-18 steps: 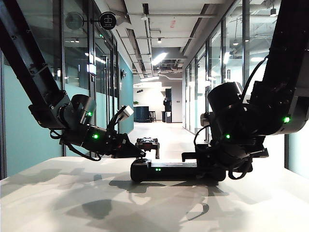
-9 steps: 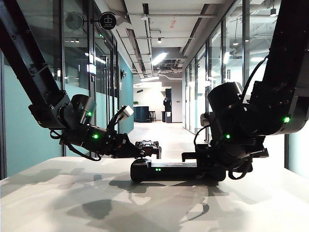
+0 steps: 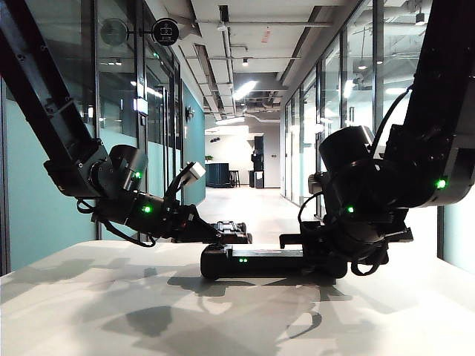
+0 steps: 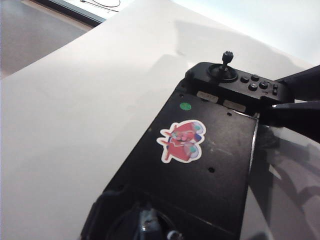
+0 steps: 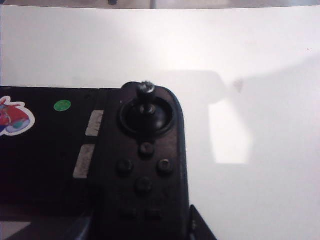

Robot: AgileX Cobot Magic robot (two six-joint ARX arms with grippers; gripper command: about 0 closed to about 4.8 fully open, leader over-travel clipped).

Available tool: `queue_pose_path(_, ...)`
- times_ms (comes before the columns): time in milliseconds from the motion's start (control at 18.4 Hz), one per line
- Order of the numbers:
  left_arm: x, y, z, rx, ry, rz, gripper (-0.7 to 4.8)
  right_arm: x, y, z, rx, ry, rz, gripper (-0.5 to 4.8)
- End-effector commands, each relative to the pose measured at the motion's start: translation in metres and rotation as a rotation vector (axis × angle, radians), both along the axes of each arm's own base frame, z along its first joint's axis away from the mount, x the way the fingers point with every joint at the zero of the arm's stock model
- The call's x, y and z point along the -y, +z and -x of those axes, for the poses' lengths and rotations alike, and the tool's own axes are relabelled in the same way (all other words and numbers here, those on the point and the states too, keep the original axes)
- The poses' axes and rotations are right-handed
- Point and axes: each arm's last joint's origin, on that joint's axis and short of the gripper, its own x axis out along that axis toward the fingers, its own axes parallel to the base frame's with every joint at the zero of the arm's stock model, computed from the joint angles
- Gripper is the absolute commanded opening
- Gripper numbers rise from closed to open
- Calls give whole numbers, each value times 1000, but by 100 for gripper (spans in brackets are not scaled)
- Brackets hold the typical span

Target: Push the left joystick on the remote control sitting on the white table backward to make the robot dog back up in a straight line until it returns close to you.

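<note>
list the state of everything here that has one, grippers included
left gripper: shut, tip over the remote control's left end
right gripper: looks shut on the remote control's right end
wide black remote control: flat on the plain white table, green lights lit
right black joystick: upright, untouched
left joystick: hidden, cannot tell
small dark robot dog: low on the floor beyond the table

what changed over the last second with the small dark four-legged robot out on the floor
The small dark boxy robot dog sits lower and slightly further right in the exterior view than a second ago, sinking behind the white table's far edge. The wide black remote control, the left gripper at its left end and the right gripper at its right end stayed put.
</note>
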Motion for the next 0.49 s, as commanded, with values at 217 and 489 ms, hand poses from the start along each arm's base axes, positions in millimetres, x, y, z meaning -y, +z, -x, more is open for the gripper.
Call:
queue_pose_path(217, 1, 2, -1, -19, 65, -17, -6, 0, 5, -2, 37, -18, -17, 202)
queue_pose_path(489, -4, 16, -9, -87, 383, -43, -5, 0, 5, -2, 36, -15, -18, 201)
